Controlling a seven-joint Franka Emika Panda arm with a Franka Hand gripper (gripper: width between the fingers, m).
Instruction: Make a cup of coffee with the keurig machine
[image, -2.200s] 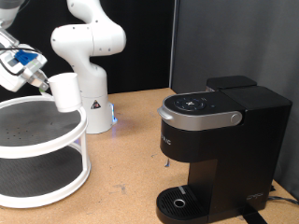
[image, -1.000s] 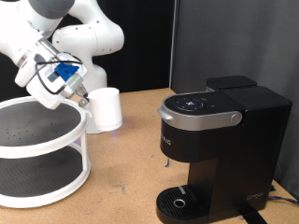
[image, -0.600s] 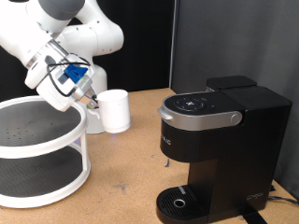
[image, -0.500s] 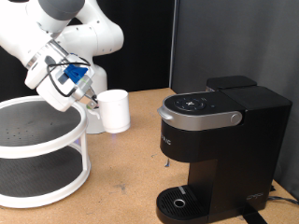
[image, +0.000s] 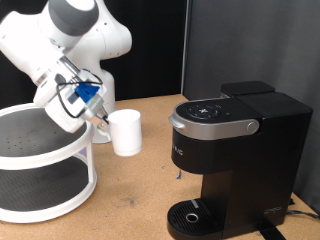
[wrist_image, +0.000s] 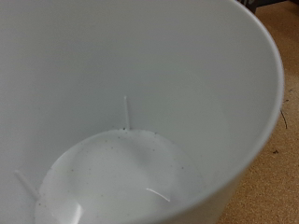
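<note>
My gripper (image: 104, 118) holds the white cup (image: 126, 132) by its side, in the air above the wooden table, between the white two-tier stand and the keurig machine (image: 232, 160). The cup hangs upright at about the height of the machine's silver-rimmed lid (image: 214, 117). Its pale empty inside (wrist_image: 121, 121) fills the wrist view, and the fingers do not show there. The machine stands at the exterior view's right with its lid down and its round drip tray (image: 194, 216) bare.
A white two-tier round stand (image: 40, 165) with dark shelf mats fills the exterior view's left. The arm's white base (image: 95, 110) stands behind it. A strip of wooden table (image: 130, 190) lies between stand and machine.
The arm has carried the cup from above the stand's top shelf rightward and slightly downward, toward the machine. The machine has not changed.
</note>
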